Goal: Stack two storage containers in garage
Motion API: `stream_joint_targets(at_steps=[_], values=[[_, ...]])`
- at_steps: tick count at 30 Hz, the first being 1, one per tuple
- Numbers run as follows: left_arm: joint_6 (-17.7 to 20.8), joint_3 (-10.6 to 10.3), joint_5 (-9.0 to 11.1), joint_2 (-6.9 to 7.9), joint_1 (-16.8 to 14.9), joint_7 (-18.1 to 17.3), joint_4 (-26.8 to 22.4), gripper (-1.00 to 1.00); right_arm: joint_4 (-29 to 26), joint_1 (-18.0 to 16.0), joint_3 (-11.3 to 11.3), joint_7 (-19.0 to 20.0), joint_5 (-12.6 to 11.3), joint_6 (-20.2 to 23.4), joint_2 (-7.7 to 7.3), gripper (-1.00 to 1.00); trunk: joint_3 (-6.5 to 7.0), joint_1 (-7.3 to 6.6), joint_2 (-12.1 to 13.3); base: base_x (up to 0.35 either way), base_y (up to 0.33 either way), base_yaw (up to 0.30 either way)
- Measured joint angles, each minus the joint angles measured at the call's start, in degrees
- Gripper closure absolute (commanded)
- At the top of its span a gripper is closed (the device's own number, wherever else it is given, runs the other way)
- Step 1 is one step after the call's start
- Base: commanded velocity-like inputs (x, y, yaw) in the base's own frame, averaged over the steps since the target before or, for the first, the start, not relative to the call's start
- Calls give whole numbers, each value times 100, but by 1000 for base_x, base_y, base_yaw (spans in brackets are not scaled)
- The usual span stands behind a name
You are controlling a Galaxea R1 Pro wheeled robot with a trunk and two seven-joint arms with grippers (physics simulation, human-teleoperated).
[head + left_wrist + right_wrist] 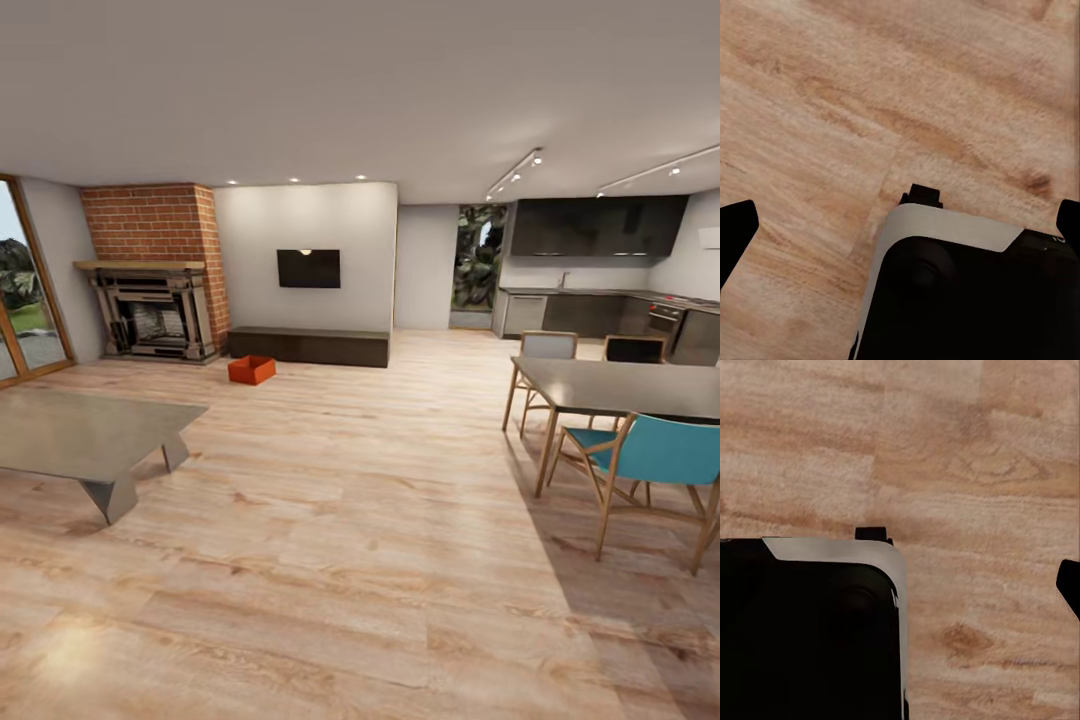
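Observation:
One orange-red open-top storage container [251, 369] sits on the pale wood-plank floor of the living room, far ahead and left of centre, in front of the low dark bench [308, 346] under the black wall TV [308, 268]. My left gripper [900, 225] hangs open over the planks, its two black fingertips [736, 229] wide apart with nothing between them. My right gripper [900, 585] also points down at the floor; one dark fingertip [1069, 585] shows far out to the side, so it stands open and empty. Both are far from the container.
A low grey coffee table [85, 435] stands at the near left. A dining table [620, 388] with a teal chair [650, 460] is at the right. A brick fireplace [155, 275] and a kitchen [600, 290] lie at the back. My black-and-white base [960, 292] shows under the wrists.

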Motion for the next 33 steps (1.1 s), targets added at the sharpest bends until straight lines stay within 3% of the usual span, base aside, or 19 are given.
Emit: stream_joint_targets(at_steps=[33], values=[[0, 0, -2, -1, 0, 0, -1, -100, 1, 0, 6, 0, 0, 16, 7, -100, 0, 0, 0, 323, 0, 0]])
